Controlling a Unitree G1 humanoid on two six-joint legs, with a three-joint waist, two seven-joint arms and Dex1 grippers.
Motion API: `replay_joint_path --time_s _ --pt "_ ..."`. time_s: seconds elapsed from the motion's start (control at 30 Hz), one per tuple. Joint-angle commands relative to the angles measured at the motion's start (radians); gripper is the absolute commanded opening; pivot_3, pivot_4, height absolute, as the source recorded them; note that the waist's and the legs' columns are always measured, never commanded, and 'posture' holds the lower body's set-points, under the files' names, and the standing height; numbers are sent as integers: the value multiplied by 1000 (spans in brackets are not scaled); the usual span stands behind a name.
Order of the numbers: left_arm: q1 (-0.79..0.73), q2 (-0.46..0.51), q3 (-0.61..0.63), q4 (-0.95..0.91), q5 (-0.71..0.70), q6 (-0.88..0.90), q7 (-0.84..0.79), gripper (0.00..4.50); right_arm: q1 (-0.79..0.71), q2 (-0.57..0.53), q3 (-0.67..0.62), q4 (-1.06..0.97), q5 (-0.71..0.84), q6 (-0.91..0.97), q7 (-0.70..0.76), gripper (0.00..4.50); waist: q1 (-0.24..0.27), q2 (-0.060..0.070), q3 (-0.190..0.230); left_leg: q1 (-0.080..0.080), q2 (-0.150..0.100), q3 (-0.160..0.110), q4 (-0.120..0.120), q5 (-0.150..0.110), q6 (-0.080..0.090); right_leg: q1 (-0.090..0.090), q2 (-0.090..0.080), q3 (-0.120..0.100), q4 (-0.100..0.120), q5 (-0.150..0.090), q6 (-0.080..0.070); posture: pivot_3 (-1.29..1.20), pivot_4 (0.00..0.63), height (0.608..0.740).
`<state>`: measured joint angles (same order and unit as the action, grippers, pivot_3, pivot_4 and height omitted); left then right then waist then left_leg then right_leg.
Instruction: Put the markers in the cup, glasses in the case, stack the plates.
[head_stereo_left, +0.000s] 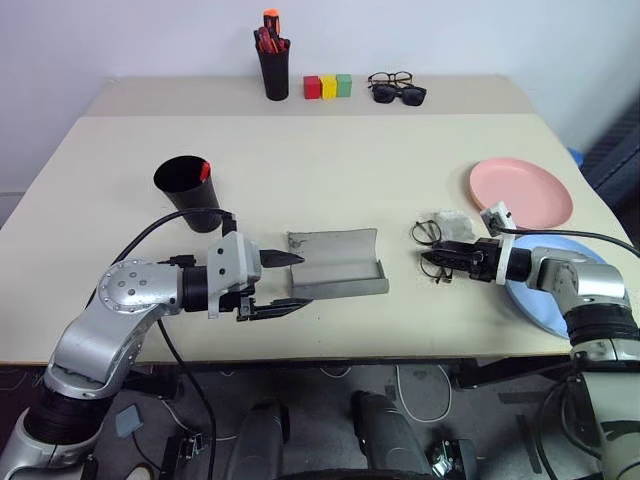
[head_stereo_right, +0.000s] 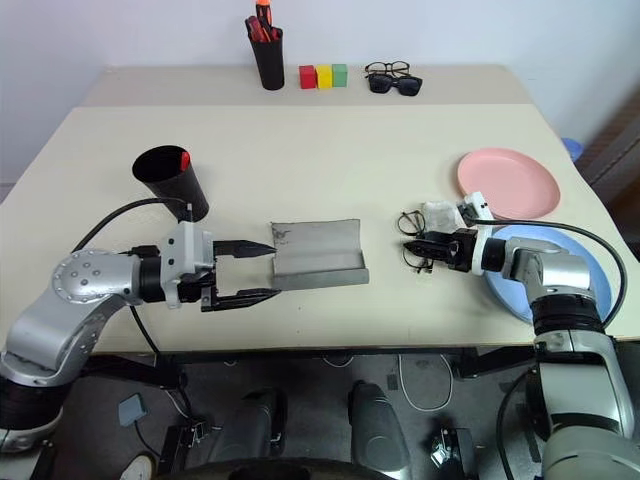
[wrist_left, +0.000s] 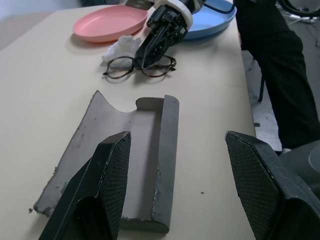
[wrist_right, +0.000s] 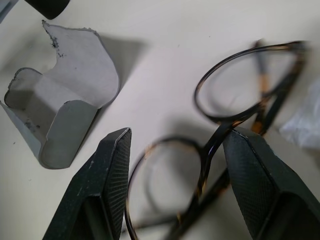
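Beige table (head_stereo_left: 300, 160) against pale wall. Grey case (head_stereo_left: 335, 263) lies open mid-table, lid flat, ready to receive glasses (head_stereo_left: 428, 233). Right gripper (head_stereo_left: 437, 260), fingers parted, straddles glasses frame, apparently lining up grasp; nothing held. Left gripper (head_stereo_left: 285, 283) wide, empty, beside case's left end, likely to steady it. Black cup (head_stereo_left: 187, 187) holds red-capped marker (head_stereo_left: 204, 171). Pink plate (head_stereo_left: 520, 192) and blue plate (head_stereo_left: 545, 285) unstacked, side by side.

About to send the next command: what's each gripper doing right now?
Left gripper: open, holding nothing, beside the open case.
Right gripper: open, fingers straddling the glasses, not closed on them.
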<state>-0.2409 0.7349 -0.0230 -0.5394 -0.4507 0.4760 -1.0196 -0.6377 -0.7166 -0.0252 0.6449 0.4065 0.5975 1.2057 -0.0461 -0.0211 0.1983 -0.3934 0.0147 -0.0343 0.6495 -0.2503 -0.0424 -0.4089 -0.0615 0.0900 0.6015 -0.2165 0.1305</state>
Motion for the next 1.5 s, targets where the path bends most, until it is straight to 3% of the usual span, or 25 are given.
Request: replay_joint_path --time_s 0.03,0.07,0.2,0.23,0.73,0.83,0.97,1.27,1.5 --pt "-3 38 17 -50 -56 79 7 3050 -39 6 -3 36 -21 -27 24 2863 -1 0 0 0 0 0 0 0 0 0 0 0 0 0 0 0 150 740" --pt "-7 46 18 -49 -76 102 0 3050 -45 9 -2 45 -27 -32 29 2863 -1 0 0 0 0 0 0 0 0 0 0 0 0 0 0 0 150 740" --pt "-39 64 36 -28 -196 193 -39 4348 -58 17 -3 62 -42 -41 40 2863 -2 0 0 0 0 0 0 0 0 0 0 0 0 0 0 0 150 740" --pt "-45 62 29 -23 -186 189 -28 4438 -58 17 -4 61 -44 -41 42 2863 -2 0 0 0 0 0 0 0 0 0 0 0 0 0 0 0 150 740" --pt "-75 51 -63 21 -109 97 -61 4438 -41 -11 -24 47 -60 -52 48 2863 -2 0 0 0 0 0 0 0 0 0 0 0 0 0 0 0 150 740" --pt "-77 47 -68 26 -103 90 -59 4500 -44 -11 -28 52 -64 -58 40 1982 -2 0 0 0 0 0 0 0 0 0 0 0 0 0 0 0 150 740" --pt "-79 41 -71 31 -95 79 -55 4500 -43 -11 -33 51 -67 -62 37 53 -2 0 0 0 0 0 0 0 0 0 0 0 0 0 0 0 150 740" --pt "-88 16 -80 48 -84 67 -37 4500 -23 -15 -57 -30 -59 -74 31 53 -1 0 0 1 0 0 0 0 0 1 0 0 0 0 0 0 150 740" --pt "-62 17 -58 43 -85 46 -47 4500 -76 59 -83 -301 67 -64 70 53 -15 1 0 1 0 0 -1 0 0 0 1 1 1 0 0 0 150 740"
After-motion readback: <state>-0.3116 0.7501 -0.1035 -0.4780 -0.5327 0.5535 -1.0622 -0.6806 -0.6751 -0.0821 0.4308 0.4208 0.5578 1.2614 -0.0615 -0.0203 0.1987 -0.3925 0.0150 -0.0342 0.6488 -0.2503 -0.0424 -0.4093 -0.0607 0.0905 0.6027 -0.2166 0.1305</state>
